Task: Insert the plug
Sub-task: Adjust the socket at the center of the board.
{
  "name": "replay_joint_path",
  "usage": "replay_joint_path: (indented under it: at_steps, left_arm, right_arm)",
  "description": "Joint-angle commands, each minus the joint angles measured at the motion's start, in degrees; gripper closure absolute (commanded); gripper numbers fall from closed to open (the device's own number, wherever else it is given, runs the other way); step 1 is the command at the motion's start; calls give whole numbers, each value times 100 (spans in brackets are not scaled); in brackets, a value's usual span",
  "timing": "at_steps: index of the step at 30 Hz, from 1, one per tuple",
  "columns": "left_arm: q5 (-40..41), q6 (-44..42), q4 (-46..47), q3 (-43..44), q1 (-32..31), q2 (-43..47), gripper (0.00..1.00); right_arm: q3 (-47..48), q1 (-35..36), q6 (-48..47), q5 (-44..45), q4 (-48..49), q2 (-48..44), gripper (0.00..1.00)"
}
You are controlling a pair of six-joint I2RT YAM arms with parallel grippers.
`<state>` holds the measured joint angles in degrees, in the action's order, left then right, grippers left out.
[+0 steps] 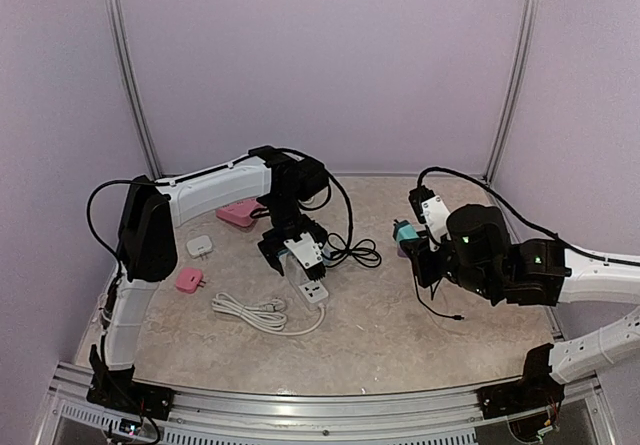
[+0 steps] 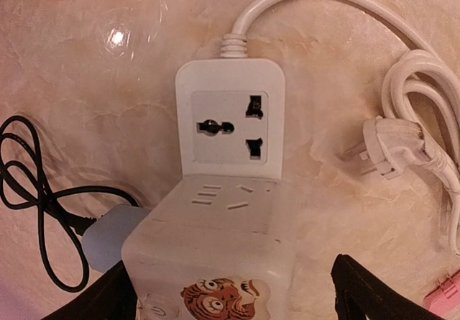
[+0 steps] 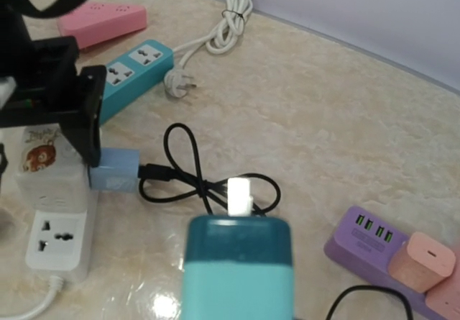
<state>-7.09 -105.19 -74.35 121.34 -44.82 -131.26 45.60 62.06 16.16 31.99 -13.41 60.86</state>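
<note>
A white power strip (image 1: 312, 290) lies mid-table, its universal socket (image 2: 230, 126) facing up. On its far end stands a white cube adapter (image 2: 215, 255) with a cartoon sticker. My left gripper (image 2: 233, 291) straddles the cube, open; the right finger (image 2: 363, 291) stands clear of it and the left finger (image 2: 108, 298) is close beside it. My right gripper (image 1: 408, 235) is shut on a teal plug (image 3: 237, 270), held above the table to the right of the strip, with a bright prong (image 3: 239, 196) sticking out in front. The right gripper's own fingers are hidden in the right wrist view.
A blue-grey charger (image 3: 115, 170) with a black cable (image 3: 208, 183) sits in the cube's side. A teal strip (image 3: 133, 72), a pink strip (image 1: 238, 212), a purple strip (image 3: 374, 241), small white (image 1: 200, 246) and pink (image 1: 189, 281) adapters and the coiled white cord (image 1: 255, 312) lie around.
</note>
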Motion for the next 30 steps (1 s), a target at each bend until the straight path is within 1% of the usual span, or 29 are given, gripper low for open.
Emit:
replay_joint_path:
  at_steps: [1, 3, 5, 9, 11, 13, 16, 17, 19, 21, 23, 27, 30]
  left_arm:
    - [-32, 148, 9, -83, -44, -34, 12]
    - [42, 262, 34, -185, -64, 2, 16]
    - [117, 484, 77, -299, -113, 50, 22]
    - [-8, 1031, 74, -462, -159, 179, 34]
    - [-102, 1281, 79, -625, -159, 299, 38]
    - [-157, 1502, 115, -932, -163, 432, 44]
    - [-132, 2060, 451, -1386, -176, 680, 46]
    - [-123, 2380, 642, -1510, -176, 784, 46]
    - [-117, 3144, 1013, -1709, -172, 909, 48]
    - [-114, 4260, 1388, -1902, -168, 1050, 49]
    - [-177, 5008, 1631, -2111, -182, 1158, 49]
    - [-368, 5919, 1955, -2534, -342, 1341, 49]
    - [-366, 6502, 2018, -2596, -510, 1385, 48]
  right_arm:
    - [197, -54, -2, -77, 141, -12, 100]
    - [178, -54, -4, -76, 161, -17, 100]
    - [166, -54, -5, -92, 163, -26, 100]
    - [181, -52, -4, -282, 92, -35, 100]
    - [193, -60, -66, -580, 16, -39, 100]
    - [227, -69, -157, -1109, -90, -27, 100]
    - [342, -107, -176, -1698, -412, 57, 100]
    - [352, -145, -175, -1880, -508, 79, 100]
    - [336, -250, -173, -2256, -633, 99, 100]
    - [267, -370, -213, -2603, -736, 116, 100]
    - [169, -437, -324, -2954, -754, 184, 100]
    - [-120, -463, -647, -3786, -453, 286, 100]
    - [-254, -467, -786, -4046, -420, 270, 100]
